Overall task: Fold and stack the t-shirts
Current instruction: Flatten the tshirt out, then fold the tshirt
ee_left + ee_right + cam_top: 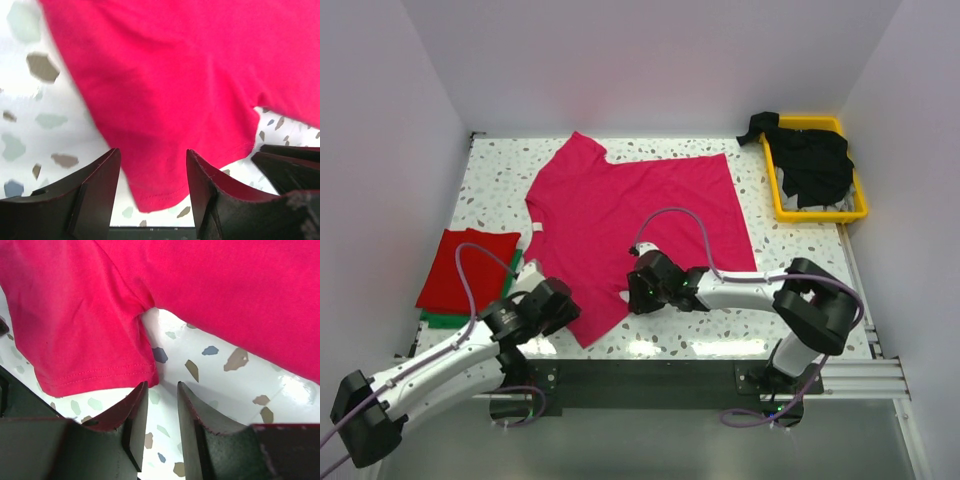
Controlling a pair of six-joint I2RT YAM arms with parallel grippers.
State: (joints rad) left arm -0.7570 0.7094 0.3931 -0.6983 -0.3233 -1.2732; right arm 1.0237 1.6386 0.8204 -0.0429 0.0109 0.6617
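A magenta-pink t-shirt (635, 205) lies spread flat in the middle of the table. Its near sleeve corner (155, 192) lies between the fingers of my left gripper (152, 152), which is open and empty, low over the table (558, 302). My right gripper (161, 385) is open by a narrow gap with only bare table between the fingers. It sits just short of the same sleeve's hem (95, 377), near the armpit (145, 310), and shows in the top view (638, 290). A folded red shirt (465, 268) lies on a folded green one (450, 320) at the left.
A yellow tray (782, 205) at the back right holds black shirts (812, 160), one hanging over its left rim. White walls close in the left, back and right. The table's dark front edge (650, 380) runs just on the near side of both grippers. The right gripper's fingers (287, 167) show in the left wrist view.
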